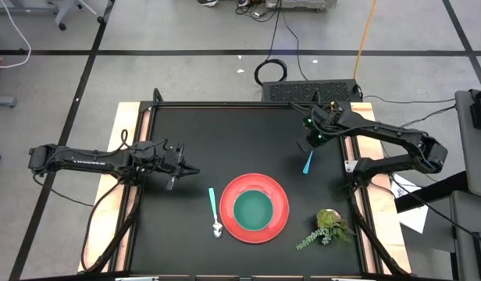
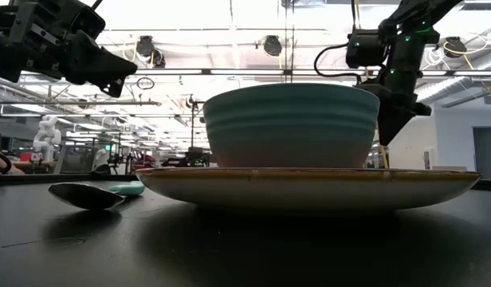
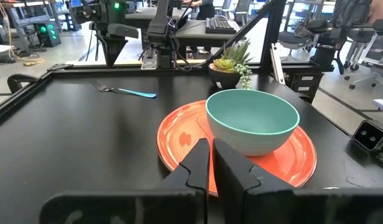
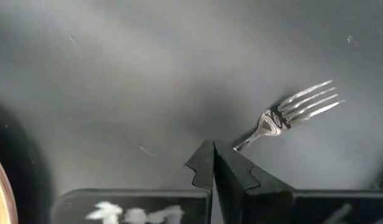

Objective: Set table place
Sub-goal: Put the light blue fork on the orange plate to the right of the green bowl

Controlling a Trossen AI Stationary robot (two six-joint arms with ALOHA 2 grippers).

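Observation:
The red plate (image 1: pixel 283 204) lies on the black table (image 1: pixel 186 125) near its front edge, with a green bowl (image 1: pixel 254 209) standing in it. A spoon with a teal handle (image 1: pixel 215 209) lies flat just left of the plate. A fork with a teal handle (image 1: pixel 308 162) lies flat on the table, to the far right of the plate. My right gripper (image 4: pixel 214 155) is shut and hovers above the fork; its fingers hide the handle in the right wrist view, and the tines (image 4: pixel 311 99) show beyond them. My left gripper (image 3: pixel 211 155) is shut and empty, above the table left of the plate.
A small potted succulent (image 1: pixel 328 226) stands at the front right, close to the plate. The table's raised black frame (image 1: pixel 225 104) runs along its edges. Bare tabletop lies at the far left and between the fork and the plate.

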